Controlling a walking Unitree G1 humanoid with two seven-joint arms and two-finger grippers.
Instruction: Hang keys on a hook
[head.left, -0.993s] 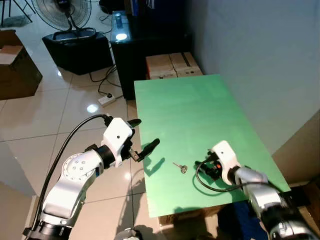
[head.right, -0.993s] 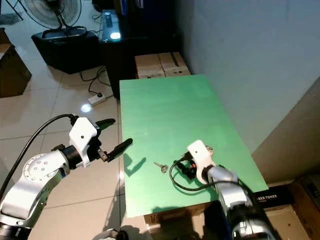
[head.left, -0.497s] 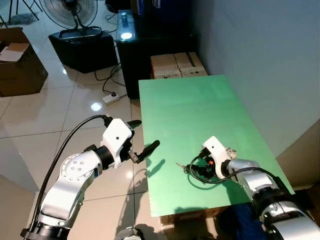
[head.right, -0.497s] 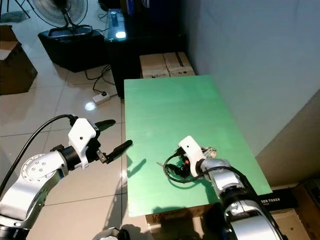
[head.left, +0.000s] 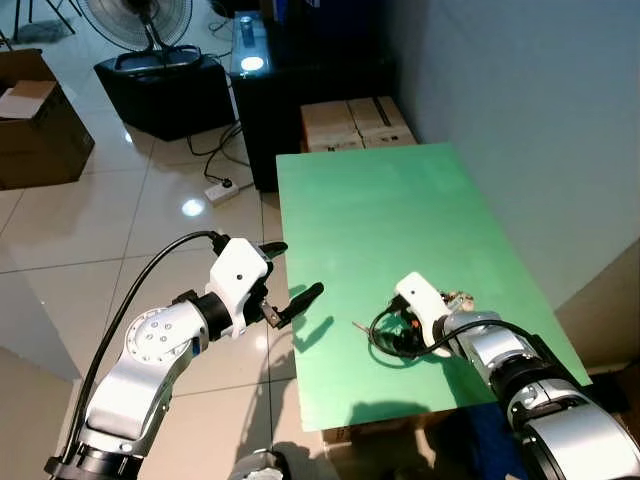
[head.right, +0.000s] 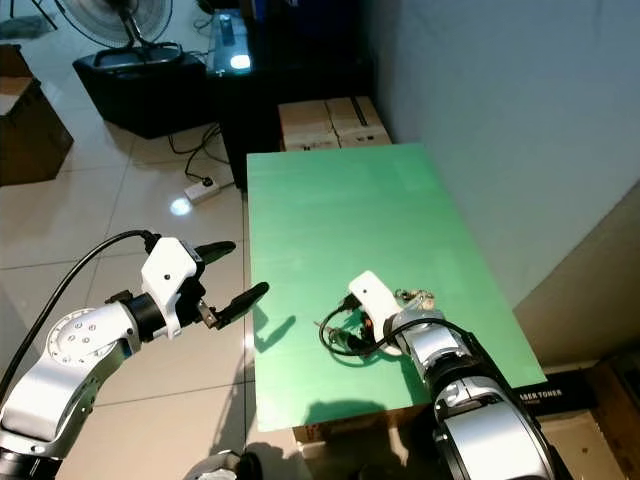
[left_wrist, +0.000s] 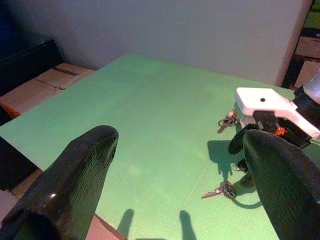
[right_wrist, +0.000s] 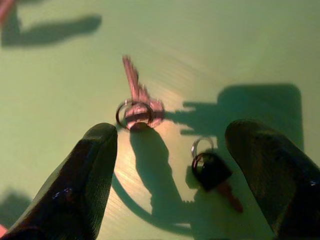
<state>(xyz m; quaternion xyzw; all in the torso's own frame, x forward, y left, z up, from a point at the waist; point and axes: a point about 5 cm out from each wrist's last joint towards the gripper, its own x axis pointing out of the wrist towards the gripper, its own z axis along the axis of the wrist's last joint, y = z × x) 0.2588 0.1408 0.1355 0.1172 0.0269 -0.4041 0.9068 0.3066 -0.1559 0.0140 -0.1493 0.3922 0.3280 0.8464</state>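
Keys (right_wrist: 137, 102) betw. open right pincer (right_wrist: 175, 165) fingers, mid-table (head.left: 400, 210).

A green table (head.left: 400, 220) stands against a plain grey wall (head.left: 520, 110). Past its far end sit cardboard boxes (head.left: 355, 122) and a dark cabinet (head.left: 300, 70). The floor (head.left: 100, 240) is glossy pale tile that mirrors a ceiling light. A power strip (head.left: 222, 190), a standing fan (head.left: 140, 20) and another cardboard box (head.left: 35, 120) lie farther off.

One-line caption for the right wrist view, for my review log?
Open right gripper hovers over the green table, fingers straddling a silver key and a black-headed key.
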